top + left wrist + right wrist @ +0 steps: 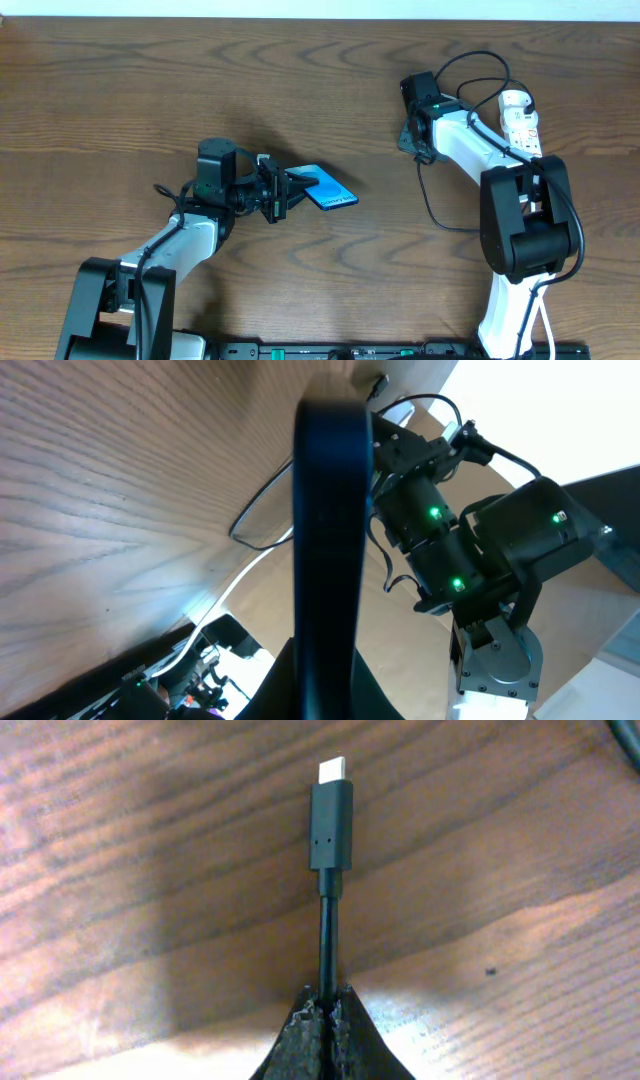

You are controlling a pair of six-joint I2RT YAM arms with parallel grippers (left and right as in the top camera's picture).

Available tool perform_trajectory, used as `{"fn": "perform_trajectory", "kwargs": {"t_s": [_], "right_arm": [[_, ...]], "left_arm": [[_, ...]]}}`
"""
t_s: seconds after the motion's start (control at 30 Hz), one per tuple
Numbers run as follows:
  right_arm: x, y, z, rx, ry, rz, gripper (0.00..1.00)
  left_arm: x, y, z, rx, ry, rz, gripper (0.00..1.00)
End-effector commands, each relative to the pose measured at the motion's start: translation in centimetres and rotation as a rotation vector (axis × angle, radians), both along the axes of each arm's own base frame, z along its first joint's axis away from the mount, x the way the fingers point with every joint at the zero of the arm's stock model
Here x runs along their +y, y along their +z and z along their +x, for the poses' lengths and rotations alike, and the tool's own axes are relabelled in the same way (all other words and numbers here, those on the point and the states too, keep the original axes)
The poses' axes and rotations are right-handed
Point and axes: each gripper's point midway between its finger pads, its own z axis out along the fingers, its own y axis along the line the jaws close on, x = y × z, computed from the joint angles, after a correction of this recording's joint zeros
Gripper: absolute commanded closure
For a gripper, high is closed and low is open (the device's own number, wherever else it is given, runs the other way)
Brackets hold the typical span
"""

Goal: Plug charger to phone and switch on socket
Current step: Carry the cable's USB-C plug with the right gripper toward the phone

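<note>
Pinches the charger (328, 935) in the right jaws, pressed together on the cable just behind its plug (331, 820). Holds plug and cable in one straight line, metal tip leading, close over the surface (150, 870). Clamps the phone (328, 187) in the left jaws, shut on its left long edge near the middle, screen tilted upward (edge-on and dark from the left wrist).

Sets the phone's long axis slanting across the left jaws toward the right arm (470, 150), one short end foremost. Probably carries the port on that end, though cannot tell from here. Places the phone left of the right jaws and nearer the robot's base, the two well apart. Calls, most likely, for swinging the plug round until its line matches that axis before closing in.

Shows only bare surface in the gap between them. Trails charger slack in a loop beside the right arm (may tug as the plug travels). Leaves the socket (520, 118) farthest off, at the back right beyond the right arm, untouched by either jaws.
</note>
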Motion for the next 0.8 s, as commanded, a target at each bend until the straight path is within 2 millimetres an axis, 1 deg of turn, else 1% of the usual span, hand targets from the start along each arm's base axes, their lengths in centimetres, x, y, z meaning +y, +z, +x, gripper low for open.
{"fn": "perform_trajectory", "kwargs": {"t_s": [0.0,0.03,0.13,0.17,0.2,0.23,0.27,0.33,0.37,0.4,0.43,0.47,0.53,0.57,0.63,0.7,0.77], "right_arm": [[2.1,-5.0,-4.8,0.223,0.133,0.122,0.99],[3.1,-4.9,-5.0,0.235,0.189,0.176,0.99],[5.1,-3.8,-5.0,0.228,0.296,0.281,0.99],[6.3,-2.8,-4.8,0.211,0.356,0.342,0.99],[6.7,-2.3,-4.7,0.200,0.376,0.364,0.99],[7.7,-0.6,-4.4,0.164,0.428,0.424,0.99],[8.2,0.6,-4.2,0.134,0.458,0.459,0.99],[9.1,4.5,-3.6,0.044,0.517,0.530,0.99],[8.8,6.6,-3.3,-0.001,0.520,0.535,0.99],[8.5,8.0,-3.2,-0.030,0.520,0.536,0.99],[8.0,9.7,-3.2,-0.066,0.518,0.533,0.99],[7.5,11.5,-3.3,-0.102,0.514,0.531,0.99],[6.3,16.2,-4.3,-0.194,0.554,0.531,0.99],[6.0,18.6,-5.2,-0.244,0.605,0.541,0.99],[5.6,21.6,-7.0,-0.300,0.673,0.549,0.99],[5.5,23.3,-8.7,-0.322,0.721,0.570,0.99],[6.2,25.0,-11.0,-0.343,0.817,0.619,0.99]], "left_arm": [[-0.2,0.9,0.1,-0.036,-0.024,-0.016,0.93],[-0.2,0.9,0.1,-0.036,-0.024,-0.016,0.93],[-0.3,0.9,0.1,-0.037,-0.024,-0.016,0.93],[-0.3,1.0,0.0,-0.036,-0.028,-0.019,0.93],[-0.3,1.0,-0.1,-0.036,-0.033,-0.022,0.93],[-0.4,1.2,-0.2,-0.035,-0.043,-0.029,0.92],[-0.4,1.3,-0.3,-0.041,-0.049,-0.034,0.92],[-0.7,2.4,-0.2,-0.102,-0.075,-0.061,0.92],[-0.8,3.1,0.1,-0.150,-0.085,-0.074,0.92],[-0.9,3.9,0.4,-0.205,-0.090,-0.084,0.92],[-1.0,5.0,0.7,-0.278,-0.094,-0.096,0.93],[-1.1,5.6,1.0,-0.321,-0.095,-0.102,0.92],[-1.1,6.5,1.3,-0.371,-0.095,-0.109,0.93],[-1.1,6.5,1.3,-0.374,-0.095,-0.110,0.93],[-1.1,6.6,1.4,-0.380,-0.093,-0.108,0.93],[-1.1,6.7,1.5,-0.400,-0.097,-0.103,0.93],[-1.2,7.1,1.7,-0.441,-0.103,-0.098,0.93]]}}
